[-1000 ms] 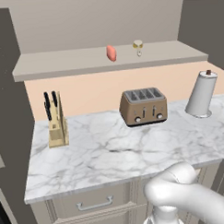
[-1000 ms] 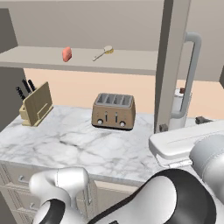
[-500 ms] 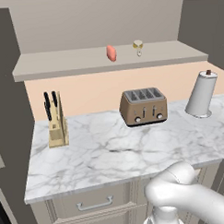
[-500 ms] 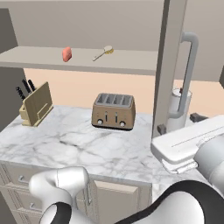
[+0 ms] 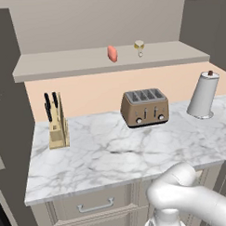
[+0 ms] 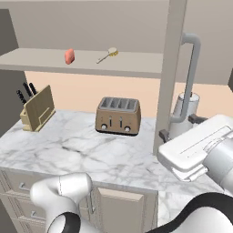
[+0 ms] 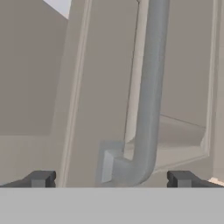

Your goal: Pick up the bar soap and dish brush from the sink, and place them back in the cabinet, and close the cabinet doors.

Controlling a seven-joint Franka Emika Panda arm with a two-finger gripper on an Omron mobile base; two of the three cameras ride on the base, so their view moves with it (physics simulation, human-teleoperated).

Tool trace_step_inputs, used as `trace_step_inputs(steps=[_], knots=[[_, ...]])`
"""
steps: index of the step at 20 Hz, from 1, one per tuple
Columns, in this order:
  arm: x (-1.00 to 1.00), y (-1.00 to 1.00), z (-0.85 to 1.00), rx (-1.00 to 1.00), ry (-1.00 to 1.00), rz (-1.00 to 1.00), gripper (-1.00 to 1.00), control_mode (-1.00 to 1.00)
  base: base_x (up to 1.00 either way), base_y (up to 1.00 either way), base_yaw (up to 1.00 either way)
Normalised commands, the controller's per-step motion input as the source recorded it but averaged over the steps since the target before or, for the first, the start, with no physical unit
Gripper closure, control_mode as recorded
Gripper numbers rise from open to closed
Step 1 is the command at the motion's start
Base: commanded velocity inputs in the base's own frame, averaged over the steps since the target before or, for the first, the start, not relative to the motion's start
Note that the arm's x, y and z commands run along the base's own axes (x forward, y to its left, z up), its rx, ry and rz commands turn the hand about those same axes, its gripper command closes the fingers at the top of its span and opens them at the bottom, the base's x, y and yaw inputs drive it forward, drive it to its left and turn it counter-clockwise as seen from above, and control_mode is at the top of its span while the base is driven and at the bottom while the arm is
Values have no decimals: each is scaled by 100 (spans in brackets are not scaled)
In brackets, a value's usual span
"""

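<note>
Cabinet doors are what is left: the bar soap [image 5: 112,53] and dish brush [image 5: 139,45] already sit well apart from the sink, side by side on the open cabinet [image 5: 61,66] shelf above the toaster [image 5: 145,107]. Over the last second the hand has edged in toward the right door's silver bar handle [image 7: 146,109], which now stands between the spread fingertips of the gripper [image 7: 111,178], not yet clasped. That suggests the closing step is already under way. The greige shaker door [image 6: 172,68] stands swung out, edge-on in the right base view.
</note>
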Motion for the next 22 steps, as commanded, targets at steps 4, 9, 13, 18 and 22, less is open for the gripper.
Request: trace_step_inputs(steps=[4, 9, 13, 18, 22], knots=[[40, 13, -26, 1, -2, 12, -100, -100, 0, 0, 0], [34, 15, -18, 3, -1, 10, -100, -100, 0, 0, 0], [31, 17, -11, 2, -2, 6, -100, -100, 0, 0, 0], [41, 20, -11, 0, -1, 0, -100, -100, 0, 0, 0], [49, 17, -11, 0, 0, 0, -100, -100, 0, 0, 0]])
